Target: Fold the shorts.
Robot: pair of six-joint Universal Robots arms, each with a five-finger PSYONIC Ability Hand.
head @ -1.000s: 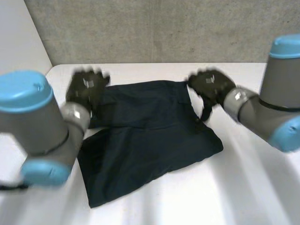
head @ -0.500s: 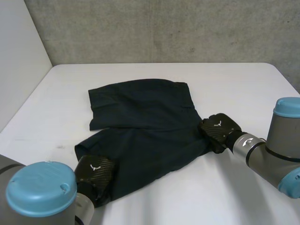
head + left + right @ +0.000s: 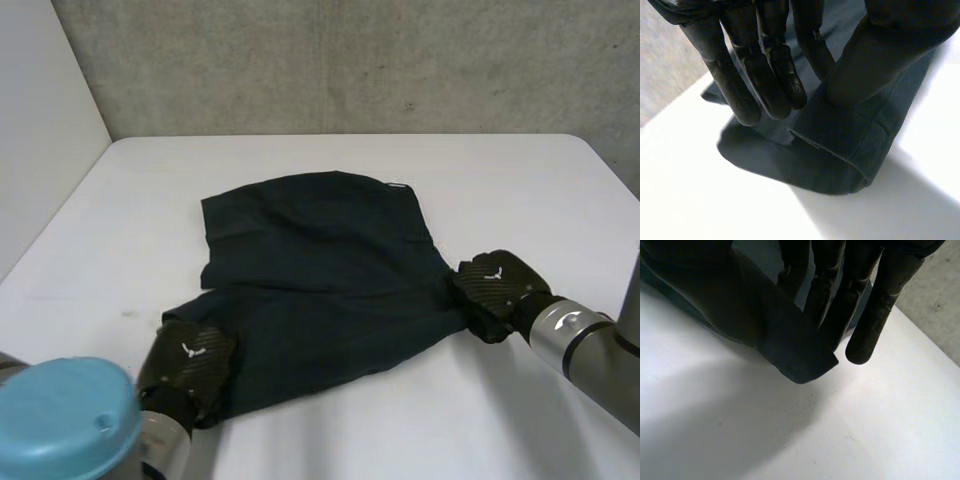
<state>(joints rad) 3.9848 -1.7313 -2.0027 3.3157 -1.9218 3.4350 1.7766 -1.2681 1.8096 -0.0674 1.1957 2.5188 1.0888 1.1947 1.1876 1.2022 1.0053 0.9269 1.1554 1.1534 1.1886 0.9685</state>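
On the white tabletop (image 3: 520, 180) the dark navy cloth shorts (image 3: 320, 270) lie mid-table, our left hand (image 3: 187, 365) pinching their near corner, our right hand (image 3: 497, 285) pinching the right corner; we should raise both evenly, edge taut.

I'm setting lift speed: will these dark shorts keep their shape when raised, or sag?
Probably floppy: the shorts lie doubled over with soft creases, so the middle would likely sag between the left hand and right hand. Thin cloth, so likely light; pinched corners might slip.
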